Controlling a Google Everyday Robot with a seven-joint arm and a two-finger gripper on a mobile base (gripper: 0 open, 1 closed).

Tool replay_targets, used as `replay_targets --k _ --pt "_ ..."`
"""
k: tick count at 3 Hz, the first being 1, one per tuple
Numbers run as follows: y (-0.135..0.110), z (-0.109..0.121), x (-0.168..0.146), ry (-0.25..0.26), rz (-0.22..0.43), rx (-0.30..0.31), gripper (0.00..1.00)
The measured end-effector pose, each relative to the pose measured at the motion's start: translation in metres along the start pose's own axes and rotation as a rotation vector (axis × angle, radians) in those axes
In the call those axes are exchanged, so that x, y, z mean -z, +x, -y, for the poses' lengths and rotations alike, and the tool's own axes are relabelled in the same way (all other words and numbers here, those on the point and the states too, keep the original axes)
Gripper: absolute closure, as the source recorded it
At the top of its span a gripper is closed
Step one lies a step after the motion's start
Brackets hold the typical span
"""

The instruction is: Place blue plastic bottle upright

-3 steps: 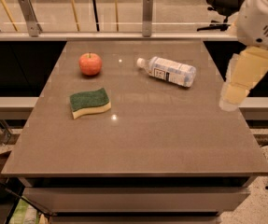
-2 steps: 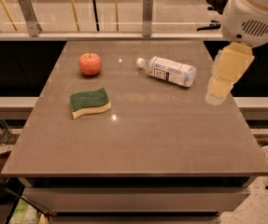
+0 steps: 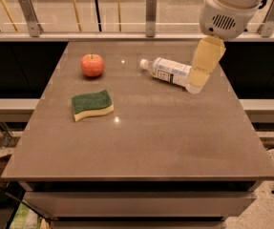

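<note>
We locate the gripper (image 3: 196,82), a pale yellow part below the white rounded arm housing (image 3: 225,11), in the upper right of the frame. Its lower tip overlaps the base end of the blue plastic bottle (image 3: 169,71), a small clear bluish container with a white cap and a white label with blue print. We cannot tell whether the gripper touches the bottle or hangs above it, nor whether it is open or closed.

The bottle lies on its side on the grey-brown rectangular table (image 3: 146,147), right of centre in the upper part of the frame. Its cap points left, toward the round red apple (image 3: 92,65) in the upper left. A green-and-yellow rectangular sponge (image 3: 92,105) lies just below the apple, green face up, well apart from the bottle. A metal railing (image 3: 150,13) runs along the top of the frame.
</note>
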State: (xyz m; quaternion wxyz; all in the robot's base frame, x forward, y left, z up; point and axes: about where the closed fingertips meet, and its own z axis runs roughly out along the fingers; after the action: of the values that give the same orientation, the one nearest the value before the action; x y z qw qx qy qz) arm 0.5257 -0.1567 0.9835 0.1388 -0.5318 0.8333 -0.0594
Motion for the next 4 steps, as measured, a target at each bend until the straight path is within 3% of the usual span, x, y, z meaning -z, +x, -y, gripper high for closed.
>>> replay_targets --k 1,2,3,4 --pt "-0.015 0.013 -0.014 -0.01 -0.01 -0.01 0.0" --pt "-0.05 0.043 -0.049 -0.022 -0.026 0.015 0.0" --pt "-0.051 0.044 -0.05 -0.02 -0.024 0.015 0.0" --pt "-0.05 0.052 -0.048 -0.026 -0.018 -0.055 0.0"
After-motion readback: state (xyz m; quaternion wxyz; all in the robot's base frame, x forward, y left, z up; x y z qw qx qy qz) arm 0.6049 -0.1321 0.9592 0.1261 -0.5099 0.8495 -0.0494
